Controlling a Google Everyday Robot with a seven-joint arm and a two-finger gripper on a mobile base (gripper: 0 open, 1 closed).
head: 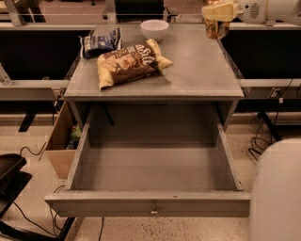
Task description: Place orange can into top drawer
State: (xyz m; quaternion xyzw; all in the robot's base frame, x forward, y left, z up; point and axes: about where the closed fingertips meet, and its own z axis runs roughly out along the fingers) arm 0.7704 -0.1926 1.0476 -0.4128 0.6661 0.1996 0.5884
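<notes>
Count of things: one orange can, one white bowl, two snack bags, one top drawer, one cardboard box and one gripper. Both bags lie on the grey table. The dark blue bag is at the far left, and the yellow and brown bag is just in front of it, the two touching. The bowl stands upright at the far edge, near the middle. The drawer is pulled fully out below the tabletop, knob at the centre of its front panel, and only its grey floor shows inside. The box sits on the floor left of the drawer; something green shows in it, too unclear to name. At the far right corner the gripper reaches in from the white arm. Its pale fingers are narrowed onto the top of the can, which is upright over the table's far right corner, well apart from the drawer
</notes>
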